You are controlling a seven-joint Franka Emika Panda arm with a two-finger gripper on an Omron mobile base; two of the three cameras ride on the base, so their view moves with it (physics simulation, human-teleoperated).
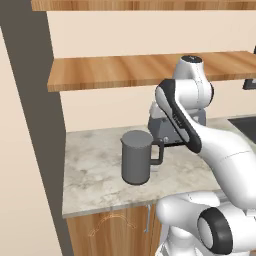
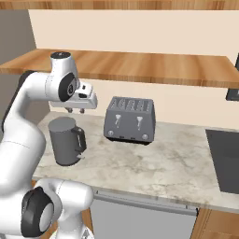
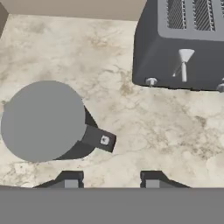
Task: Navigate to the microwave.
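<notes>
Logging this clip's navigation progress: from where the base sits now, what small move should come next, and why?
Probably keep the base still while drawing the arm back and lowering it. Ahead stand a grey kettle and a four-slot toaster, and the end effector hangs open and empty above the kettle. No black box with a glass door is ahead; dark shapes at the right edge hint that more appliances lie that way.

The arm (image 1: 200,130) covers most of the toaster (image 1: 162,122) in the left base view, and the hand view's right edge crops it.

Kitchen: toaster (image 2: 130,119); marble counter (image 2: 154,161)
</notes>
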